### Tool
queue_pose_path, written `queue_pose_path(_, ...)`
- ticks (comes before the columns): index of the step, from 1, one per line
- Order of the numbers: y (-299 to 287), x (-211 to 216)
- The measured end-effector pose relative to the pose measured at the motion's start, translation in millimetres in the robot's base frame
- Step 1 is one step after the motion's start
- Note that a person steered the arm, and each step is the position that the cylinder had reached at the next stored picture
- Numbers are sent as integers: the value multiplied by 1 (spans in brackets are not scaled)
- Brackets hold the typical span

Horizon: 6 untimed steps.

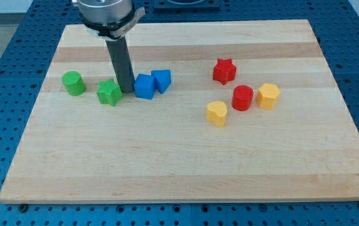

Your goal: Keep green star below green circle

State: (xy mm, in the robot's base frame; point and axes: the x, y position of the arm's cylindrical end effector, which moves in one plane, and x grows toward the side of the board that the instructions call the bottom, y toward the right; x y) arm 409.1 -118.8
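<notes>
Sitting at the view's left, the green star (109,93) is just right of the green circle (74,83) and only slightly lower, so it is not yet properly below it. My tip (127,93) is resting just beside the star's right edge, touching or nearly so; I cannot tell which. No jaws here, just a bare rod holding nothing.

Immediately right of my tip, the blue cube (145,86) is sitting very close, with the blue triangular block (162,80) touching it.

Risks, as I'm judging them: pushing straight left would be driving the star into the circle and shoving both along. An off-centre push could be spinning the star off the rod. Any rightward swing would be knocking the blue cube.

Red star (225,71), red cylinder (243,98), yellow hexagon (268,95) and yellow heart (216,113) are sitting well apart on the wooden board (186,169).
</notes>
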Motion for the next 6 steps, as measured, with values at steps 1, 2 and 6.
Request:
queue_pose_path(1,0,17)
queue_pose_path(2,-8,17)
queue_pose_path(6,-62,21)
